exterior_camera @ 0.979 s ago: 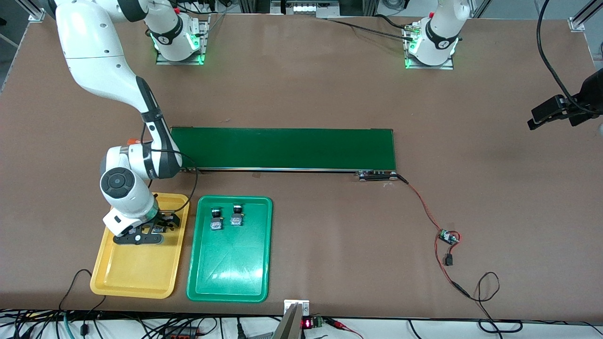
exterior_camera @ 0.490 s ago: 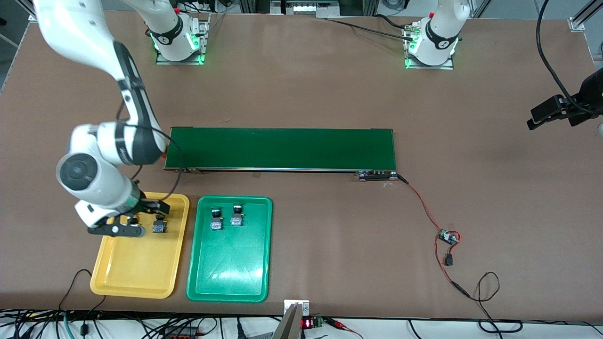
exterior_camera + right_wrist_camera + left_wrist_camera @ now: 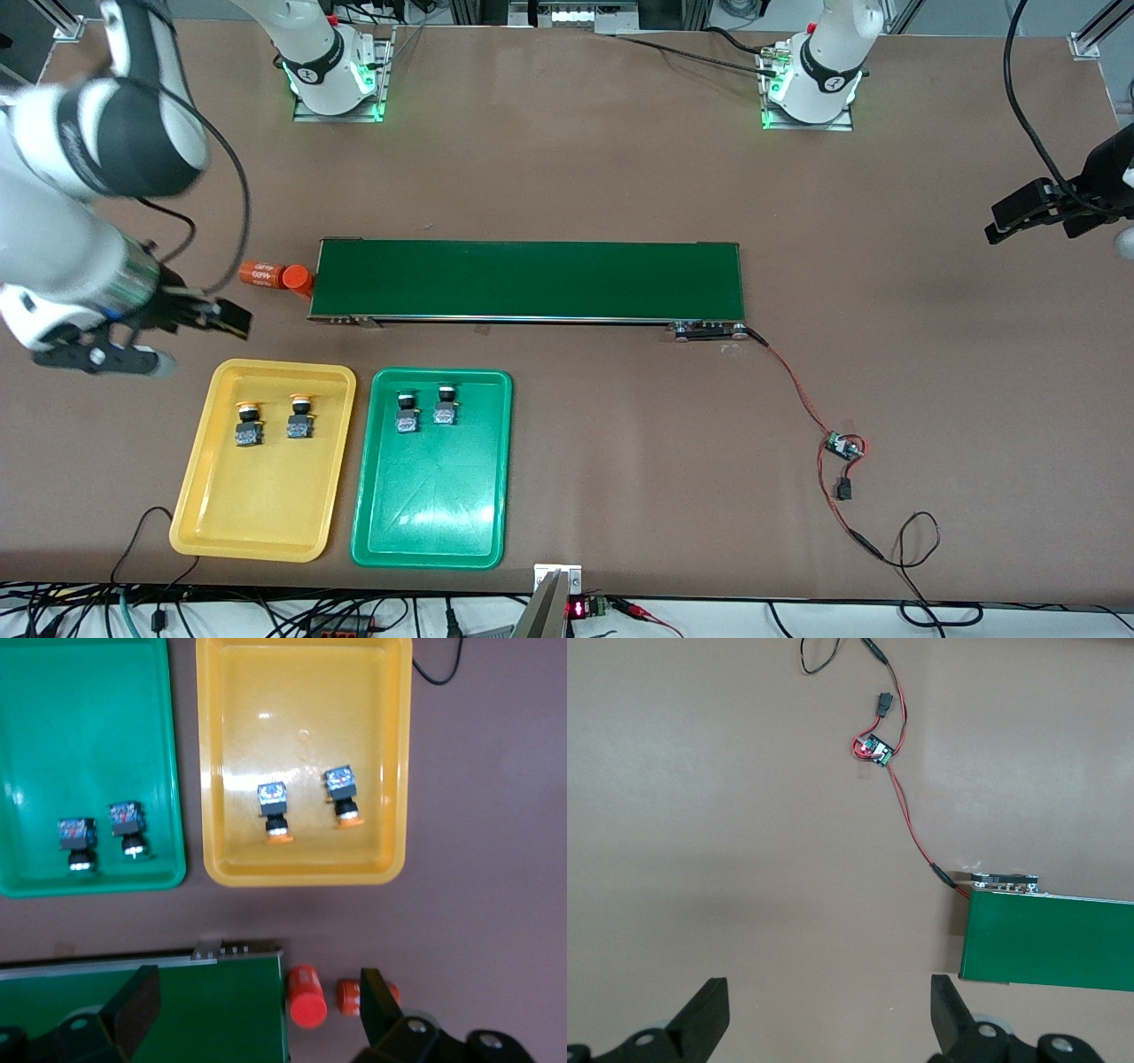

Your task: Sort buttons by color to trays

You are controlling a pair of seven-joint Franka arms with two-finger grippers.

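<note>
I see two small push-button switches with yellow-orange round caps (image 3: 249, 424) (image 3: 300, 418) lying side by side in the shallow yellow plastic tray (image 3: 266, 523), near its end closest to the conveyor. Beside it, toward the left arm's end of the bench, the matching green plastic tray (image 3: 430, 532) carries two switches with black caps (image 3: 407, 414) (image 3: 446, 406), also side by side at the conveyor end. Both trays sit nearer the front camera than the long dark green conveyor belt (image 3: 532, 279). An orange cylinder (image 3: 275, 276) lies touching the belt's end toward the right arm's side.

My right tool (image 3: 142, 341) hangs in the air over bare brown bench (image 3: 620, 159) just off the yellow tray's corner, its fingers spread wide and holding nothing. My left tool (image 3: 1028, 213) waits over the bench's edge at the left arm's end, fingers likewise apart and empty; below it run a red wire (image 3: 908, 819) and a small circuit board (image 3: 874, 749).
</note>
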